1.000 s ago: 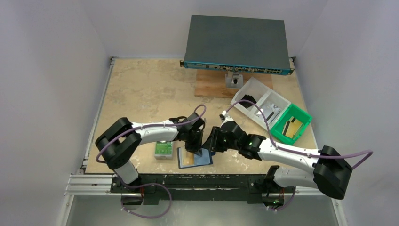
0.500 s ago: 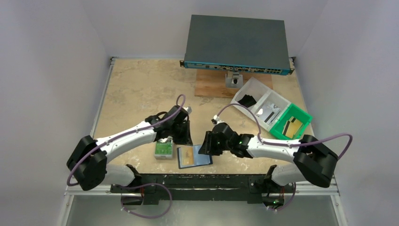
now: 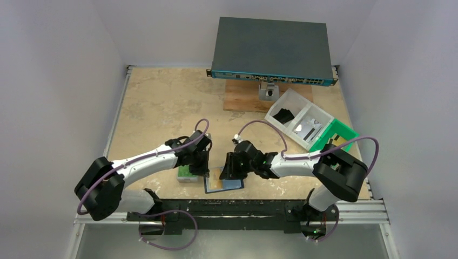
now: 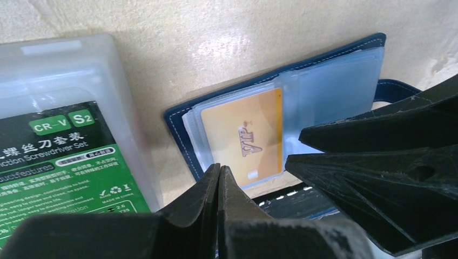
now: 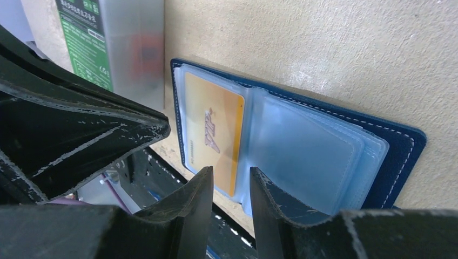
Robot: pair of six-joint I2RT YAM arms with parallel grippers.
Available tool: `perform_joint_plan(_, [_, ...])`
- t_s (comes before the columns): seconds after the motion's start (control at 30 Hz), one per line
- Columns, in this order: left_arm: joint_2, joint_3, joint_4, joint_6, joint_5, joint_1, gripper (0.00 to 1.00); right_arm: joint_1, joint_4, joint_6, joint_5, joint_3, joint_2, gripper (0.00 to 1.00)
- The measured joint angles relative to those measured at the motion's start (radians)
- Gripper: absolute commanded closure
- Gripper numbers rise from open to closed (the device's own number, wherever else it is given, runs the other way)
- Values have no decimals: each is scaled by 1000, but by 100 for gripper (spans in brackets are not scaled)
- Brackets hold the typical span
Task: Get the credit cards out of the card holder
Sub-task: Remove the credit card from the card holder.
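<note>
While the left gripper [image 3: 201, 166] hangs low over the near part of the table [image 3: 156, 102], its jaws are pressed together with nothing between them. In the left wrist view the closed fingertips [image 4: 219, 171] point down between two things. To their left lies the grey case with green label [image 4: 70, 135], flat on the table. To their right lies the card holder [image 4: 178, 116].

The card holder lies open and flat at the table's near edge, just beside the case, clear sleeves facing up. One credit card [image 4: 248, 135], tan-gold with red "VIP" lettering, sits inside a sleeve on the half nearer the case.

Farther right, the right gripper [image 3: 229, 168] is low over the card holder. Its jaws stand a narrow gap apart and hold nothing. The right wrist view shows the card and the sleeves through that gap. I cannot tell whether its fingertips touch the sleeves.

Well to the right sit a clear bin [image 3: 294, 116] and a green bin [image 3: 340, 129], touching. At the back, a network switch [image 3: 270, 48] rests above a wooden board [image 3: 243, 100].
</note>
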Motion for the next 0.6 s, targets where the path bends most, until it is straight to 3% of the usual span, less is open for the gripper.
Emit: perform_joint_plan(0.6, [69,-42,89,-17,29,0,100,0,132,23,-30,-27,70,70])
